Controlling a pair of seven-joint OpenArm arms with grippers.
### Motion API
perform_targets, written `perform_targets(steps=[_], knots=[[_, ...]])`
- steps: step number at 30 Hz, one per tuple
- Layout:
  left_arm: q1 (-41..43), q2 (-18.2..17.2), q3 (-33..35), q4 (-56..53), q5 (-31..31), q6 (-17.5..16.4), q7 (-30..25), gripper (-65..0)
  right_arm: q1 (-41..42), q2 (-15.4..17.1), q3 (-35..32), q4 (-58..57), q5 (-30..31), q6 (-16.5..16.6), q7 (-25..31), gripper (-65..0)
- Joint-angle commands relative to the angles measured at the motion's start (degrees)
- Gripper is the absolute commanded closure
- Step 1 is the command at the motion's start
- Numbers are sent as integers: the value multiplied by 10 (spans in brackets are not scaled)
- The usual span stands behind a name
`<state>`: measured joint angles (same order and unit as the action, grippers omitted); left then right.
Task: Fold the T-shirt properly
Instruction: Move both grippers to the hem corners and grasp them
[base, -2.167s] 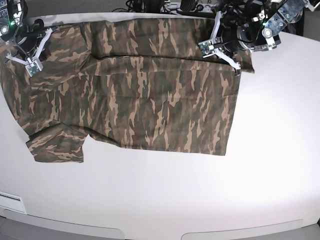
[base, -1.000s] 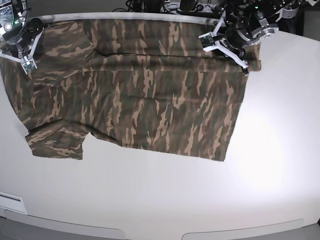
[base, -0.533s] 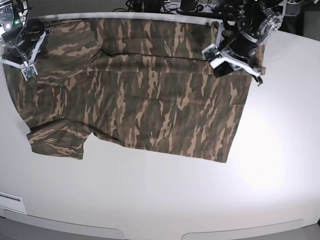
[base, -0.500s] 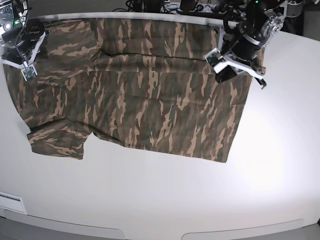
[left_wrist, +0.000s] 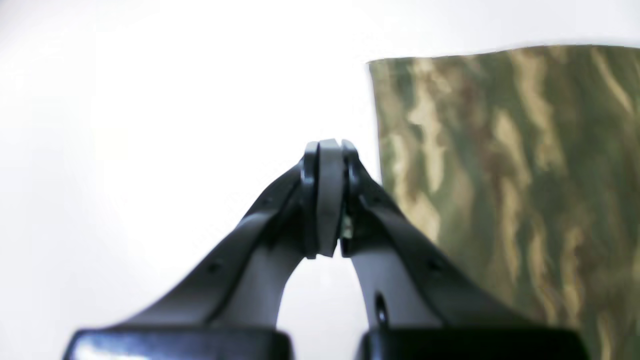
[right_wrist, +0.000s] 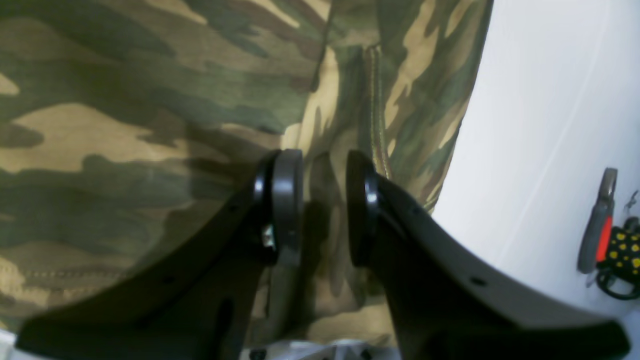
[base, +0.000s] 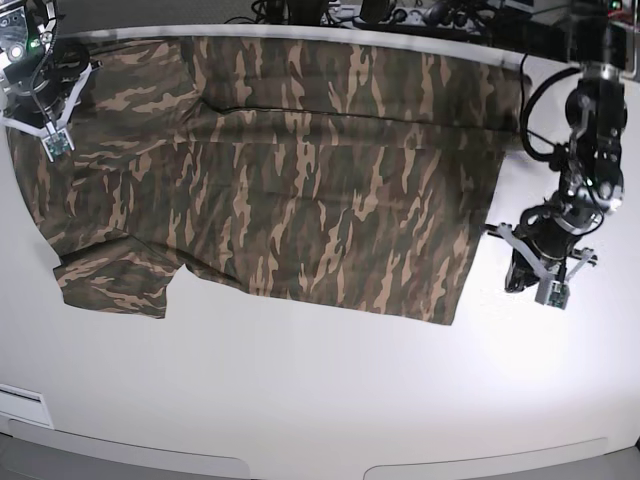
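Observation:
The camouflage T-shirt (base: 300, 180) lies spread flat on the white table (base: 320, 400), with one sleeve (base: 110, 285) at the near left. My left gripper (base: 520, 280) hangs over bare table just right of the shirt's right edge. In the left wrist view that gripper (left_wrist: 325, 200) is shut with nothing in it, and the T-shirt (left_wrist: 500, 175) lies to one side. My right gripper (base: 48, 105) stands over the shirt's far left corner. Seen from the right wrist, this gripper (right_wrist: 325, 205) is open, jaws slightly apart above the T-shirt (right_wrist: 150, 125), no cloth between them.
Cables and gear (base: 380, 12) line the table's far edge. A red-and-yellow tool (right_wrist: 607, 235) lies off the table beyond the shirt's edge in the right wrist view. The table's front rim (base: 300, 465) runs along the bottom.
My left gripper has let go of the shirt's far right corner and swung out over the table beside the right edge. That corner now lies flat. The right arm stayed in place.

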<state>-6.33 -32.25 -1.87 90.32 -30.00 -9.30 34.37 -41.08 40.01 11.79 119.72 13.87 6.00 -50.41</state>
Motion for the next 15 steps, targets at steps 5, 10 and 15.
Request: perform_targets(steps=[5, 10, 15], knots=[[-125, 31, -4, -189, -101, -77, -12, 0, 1, 6, 6, 9, -6, -2, 7, -181], [-201, 68, -4, -308, -114, -114, 21, -341, 1, 6, 6, 9, -6, -3, 6, -181], [-249, 107, 8, -403, -108, -130, 23, -342, 0, 6, 6, 9, -6, -3, 7, -181]])
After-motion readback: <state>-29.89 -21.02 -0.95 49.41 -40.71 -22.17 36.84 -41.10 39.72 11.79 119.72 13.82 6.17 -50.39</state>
